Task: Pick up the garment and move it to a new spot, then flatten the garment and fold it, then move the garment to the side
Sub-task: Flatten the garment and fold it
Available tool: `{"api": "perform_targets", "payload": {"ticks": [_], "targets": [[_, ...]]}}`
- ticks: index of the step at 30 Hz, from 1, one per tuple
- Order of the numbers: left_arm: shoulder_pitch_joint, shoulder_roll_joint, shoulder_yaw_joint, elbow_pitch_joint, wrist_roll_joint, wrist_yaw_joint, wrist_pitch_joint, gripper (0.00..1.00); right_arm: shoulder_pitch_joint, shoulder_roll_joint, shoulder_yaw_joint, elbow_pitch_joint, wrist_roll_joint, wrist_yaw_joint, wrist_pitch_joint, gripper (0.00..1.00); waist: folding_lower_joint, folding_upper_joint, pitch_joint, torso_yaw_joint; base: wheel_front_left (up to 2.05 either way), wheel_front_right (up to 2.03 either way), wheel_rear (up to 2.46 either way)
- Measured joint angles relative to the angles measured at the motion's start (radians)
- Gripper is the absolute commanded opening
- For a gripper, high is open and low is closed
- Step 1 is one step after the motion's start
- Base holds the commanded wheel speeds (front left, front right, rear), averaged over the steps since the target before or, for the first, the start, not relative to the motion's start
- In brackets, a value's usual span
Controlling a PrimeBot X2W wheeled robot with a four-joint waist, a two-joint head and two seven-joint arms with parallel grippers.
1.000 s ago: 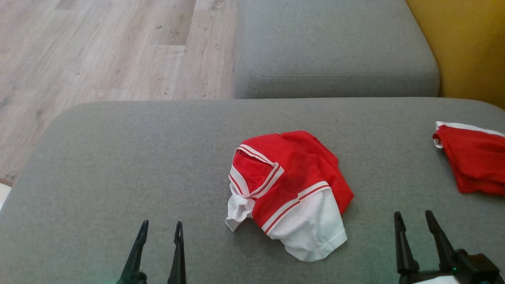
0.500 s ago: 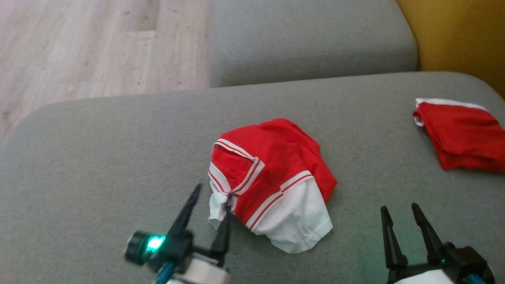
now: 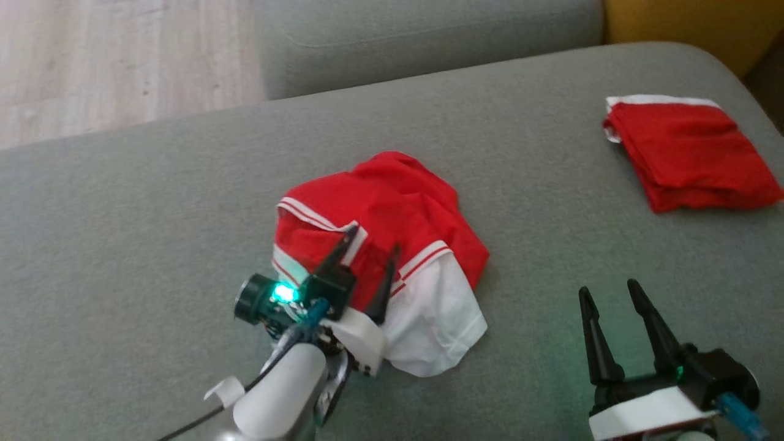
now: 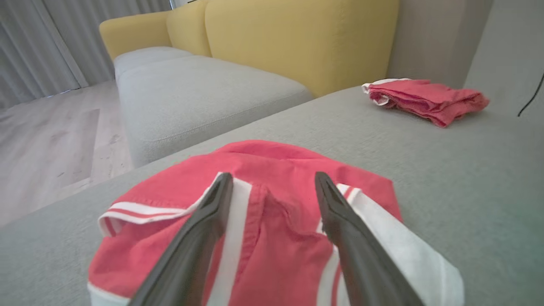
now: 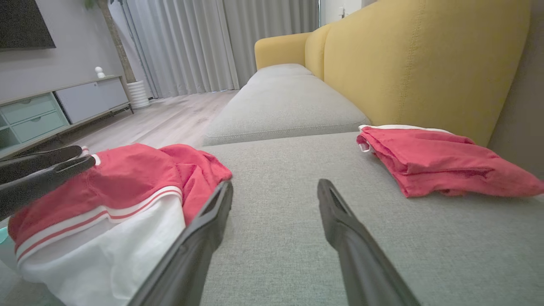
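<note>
i've got my left claw (image 3: 375, 239) spread wide over the crumpled red-and-white striped fabric garment (image 3: 422, 214), lined up to pinch its bunched top, i reckon. it sits mid grey fabric sofa cushion (image 3: 122, 245), white hem toward me. right claw (image 3: 608, 288) is apart too, waiting over bare cushion beside it.

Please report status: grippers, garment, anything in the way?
Left gripper open, poised over crumpled garment. Right gripper open, clear of it. Folded red garment far right, not in the way.
</note>
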Motion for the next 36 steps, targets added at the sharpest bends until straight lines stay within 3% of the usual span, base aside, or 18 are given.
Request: {"api": "perform_targets", "payload": {"ticks": [7,9,13,14,22,29,32,36], "targets": [[-0.046,-0.002,0.000,0.104,0.026,0.143,-0.002,1.00,-0.007,-0.003,-0.009,0.006,0.006,0.000,0.000,1.00,-0.0001,0.0000,0.002,-0.039,0.00,0.00,0.00],[-0.043,-0.002,0.000,0.119,0.024,0.153,0.017,1.00,-0.004,-0.003,-0.013,0.007,0.006,0.000,0.000,1.00,-0.0003,0.0000,-0.008,-0.040,0.00,0.00,0.00],[-0.017,-0.002,-0.009,0.124,-0.021,0.102,0.053,1.00,0.013,-0.002,-0.013,0.009,0.006,0.000,0.000,1.00,-0.0003,0.0000,-0.027,-0.043,0.00,0.00,0.00],[-0.009,-0.001,-0.014,0.122,-0.022,0.091,0.049,0.02,0.015,-0.002,-0.012,0.009,0.006,0.000,0.000,1.00,-0.0003,0.0000,-0.031,-0.045,0.00,0.00,0.00],[-0.041,-0.001,-0.041,0.063,-0.038,-0.012,-0.022,0.00,0.015,0.001,-0.008,0.009,0.006,0.000,0.000,1.00,-0.0003,0.0000,-0.054,-0.062,0.00,0.00,0.00],[-0.374,-0.006,-0.014,-0.001,-0.068,-0.157,-0.065,0.00,0.015,0.007,0.002,0.009,0.006,0.000,0.000,1.00,-0.0001,0.0000,-0.060,-0.089,0.00,0.00,0.00],[-0.539,-0.018,0.056,-0.012,-0.130,-0.183,-0.083,0.00,0.015,0.008,0.008,0.009,0.006,0.000,0.000,1.00,-0.0001,0.0000,-0.063,-0.098,0.00,0.00,0.00],[-0.674,-0.024,0.136,-0.022,-0.263,-0.182,-0.099,0.00,0.023,0.012,0.000,0.010,0.006,0.000,0.000,1.00,-0.0002,0.0000,-0.071,-0.092,0.00,0.00,0.00]]}}
